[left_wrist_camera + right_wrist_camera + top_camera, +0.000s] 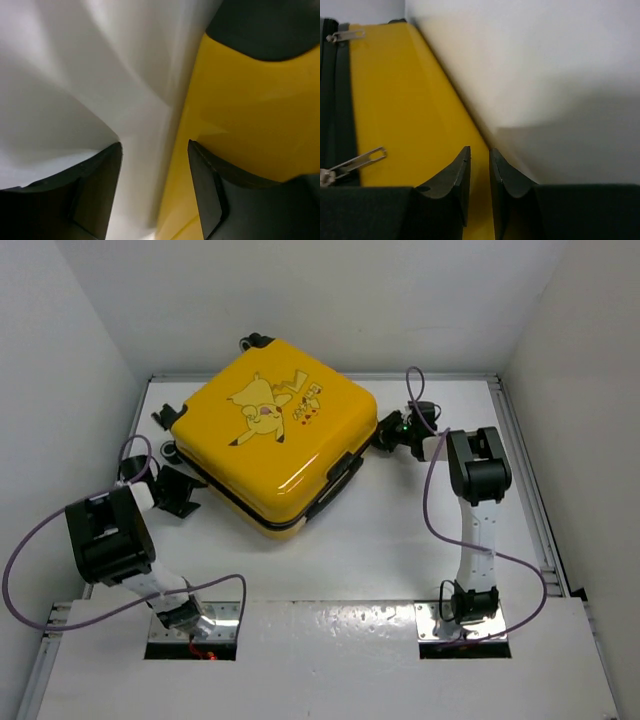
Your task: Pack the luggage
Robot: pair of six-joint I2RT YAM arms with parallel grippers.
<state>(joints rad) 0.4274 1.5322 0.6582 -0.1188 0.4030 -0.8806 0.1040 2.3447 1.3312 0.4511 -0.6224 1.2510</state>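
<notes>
Black fingers [455,180] of the right gripper [480,155] hover beside the suitcase [270,435], with a zipper pull [357,161] to their left. The closed suitcase lies flat on the table [400,525]. To zip it well, I judge, one arm should brace the shell while the other pinches a pull squarely and follows the seam. The right fingers stand a narrow slit apart and hold nothing. The left gripper [178,492] gapes roughly halfway, empty, beside the shell's left edge.

luggage [290,455]: bright yellow | cartoon picture [262,405]: yellow with dark lines | zipper seam [330,100]: black | wheels [255,341]: black | zipper pull [357,162]: silver | desk [400,530]: white | cables [430,502]: purple | left gripper [155,150]: black | right gripper [480,152]: black
</notes>
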